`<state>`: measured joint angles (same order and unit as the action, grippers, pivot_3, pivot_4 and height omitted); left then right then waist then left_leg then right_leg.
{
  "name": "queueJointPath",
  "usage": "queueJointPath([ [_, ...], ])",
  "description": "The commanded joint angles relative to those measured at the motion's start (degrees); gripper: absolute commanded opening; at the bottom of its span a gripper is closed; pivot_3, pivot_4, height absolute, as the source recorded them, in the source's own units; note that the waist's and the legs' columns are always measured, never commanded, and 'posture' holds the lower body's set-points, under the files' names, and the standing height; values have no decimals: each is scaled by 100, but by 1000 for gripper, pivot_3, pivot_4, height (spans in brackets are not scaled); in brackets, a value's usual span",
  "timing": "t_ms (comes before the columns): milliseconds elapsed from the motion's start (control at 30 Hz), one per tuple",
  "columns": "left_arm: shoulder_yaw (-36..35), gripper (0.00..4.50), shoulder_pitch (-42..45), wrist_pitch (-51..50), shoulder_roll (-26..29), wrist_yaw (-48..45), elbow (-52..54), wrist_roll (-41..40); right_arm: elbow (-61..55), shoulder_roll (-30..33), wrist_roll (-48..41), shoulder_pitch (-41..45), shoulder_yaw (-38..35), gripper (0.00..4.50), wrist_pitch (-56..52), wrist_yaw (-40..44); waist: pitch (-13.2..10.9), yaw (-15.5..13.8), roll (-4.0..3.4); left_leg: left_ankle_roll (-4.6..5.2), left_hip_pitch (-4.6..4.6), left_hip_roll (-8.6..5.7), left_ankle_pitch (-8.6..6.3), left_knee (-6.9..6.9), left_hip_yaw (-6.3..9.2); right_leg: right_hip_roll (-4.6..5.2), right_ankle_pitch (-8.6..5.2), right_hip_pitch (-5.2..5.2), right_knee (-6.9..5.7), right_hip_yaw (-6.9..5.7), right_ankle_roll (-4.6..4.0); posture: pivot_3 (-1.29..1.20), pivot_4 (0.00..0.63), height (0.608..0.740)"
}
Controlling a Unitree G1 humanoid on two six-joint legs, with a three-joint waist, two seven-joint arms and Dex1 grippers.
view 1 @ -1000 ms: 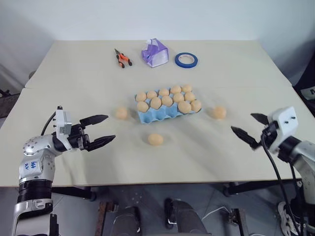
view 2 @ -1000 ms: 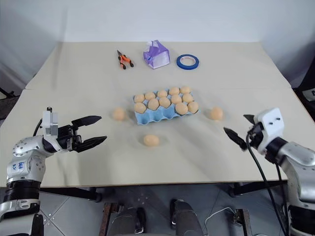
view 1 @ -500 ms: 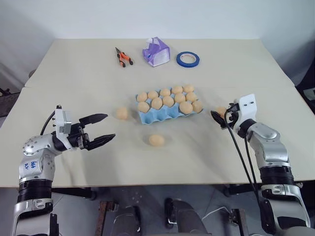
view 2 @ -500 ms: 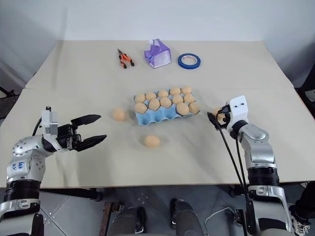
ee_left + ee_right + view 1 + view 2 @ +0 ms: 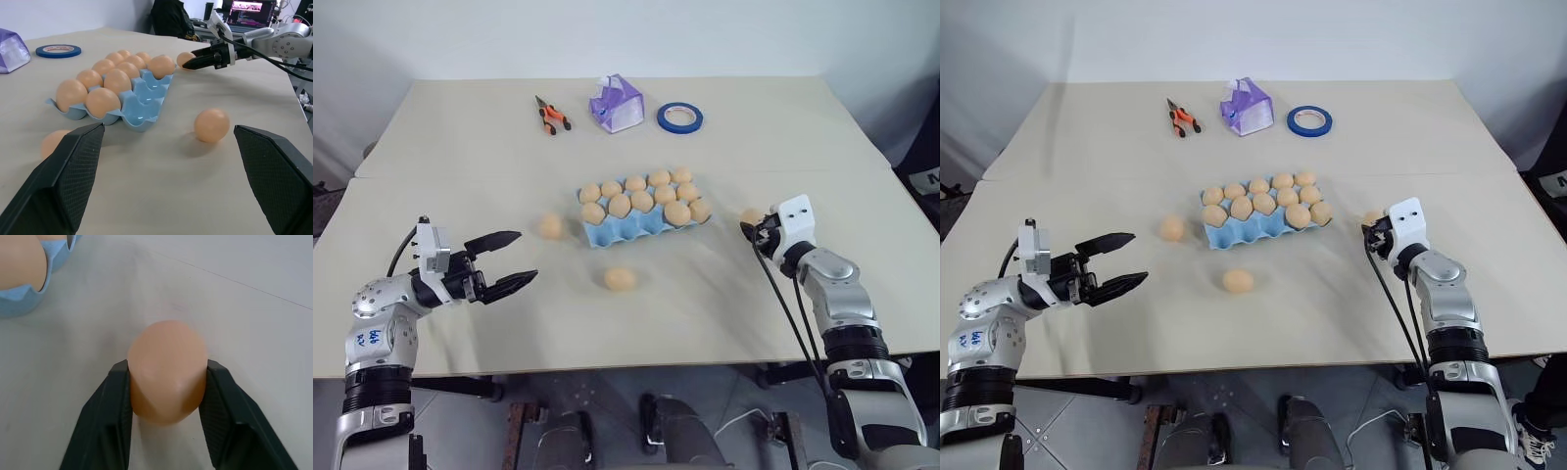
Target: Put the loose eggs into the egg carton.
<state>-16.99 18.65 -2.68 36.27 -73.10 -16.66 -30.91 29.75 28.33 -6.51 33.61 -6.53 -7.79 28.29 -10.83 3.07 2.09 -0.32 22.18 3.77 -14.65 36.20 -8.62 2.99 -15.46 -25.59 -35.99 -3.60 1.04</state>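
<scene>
Egg (image 5: 167,369) smooth, tan-orange, oval, clamped between right tool (image 5: 166,396) fingers.

I see silver-grey metal arms, each ending in a white boxy wrist block and two black textured fingers (image 5: 68,176). Black cables loop along both forearms. The left arm carries blue handwritten marks on its rounded housing.

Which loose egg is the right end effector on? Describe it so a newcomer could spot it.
Start at the blue carton mid-table. Go past its right end to the egg lying alone there. Unlike the other two loose eggs, it sits pinched between the right end effector's black fingers.
</scene>
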Motion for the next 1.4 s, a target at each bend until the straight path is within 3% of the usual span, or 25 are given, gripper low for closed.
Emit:
queueJointPath([
  [33,-122,4500,-26,81,-3,19,187,-143,-596,63,-176,201,-114,1403,-119,81,0,16,0,0,0,0,0,0,0,0,0,0,0,0,0,0,150,740],
  [267,-115,4500,2,61,-3,43,157,-146,-2235,-298,-585,523,201,1393,-1428,124,-2,46,-4,-7,-7,6,4,0,0,-4,1,-1,-11,4,-2,0,150,740],
  [400,-114,4500,-7,41,-6,69,175,-153,-2820,-831,-687,722,650,1393,-2085,37,-1,17,-4,-11,-6,13,3,-3,7,-11,0,-1,-9,3,-6,0,150,740],
  [600,-131,4500,-18,24,-2,139,234,-166,-2338,-1483,-283,1086,1272,1393,-1997,-120,-1,17,-4,-4,4,8,0,-2,2,-2,0,-9,-7,1,-7,0,150,740],
  [933,-362,4500,-356,-47,104,242,571,-317,-2203,-1451,-43,996,1541,1393,-1999,71,-1,25,-2,6,12,3,-6,-3,2,9,0,-11,0,-6,-6,0,150,740],
  [1233,-411,4500,-453,-31,69,312,650,-307,-2468,-1310,-83,854,1585,4467,-2178,302,-1,29,-2,5,9,3,-5,-3,3,9,0,-10,-1,-7,-6,0,150,740],
  [1400,-374,4500,-419,-27,40,343,651,-303,-2810,-1116,-193,850,1459,4467,-2363,512,-1,23,-2,4,10,3,-6,-4,4,9,0,-11,1,-8,-6,0,150,740],
])
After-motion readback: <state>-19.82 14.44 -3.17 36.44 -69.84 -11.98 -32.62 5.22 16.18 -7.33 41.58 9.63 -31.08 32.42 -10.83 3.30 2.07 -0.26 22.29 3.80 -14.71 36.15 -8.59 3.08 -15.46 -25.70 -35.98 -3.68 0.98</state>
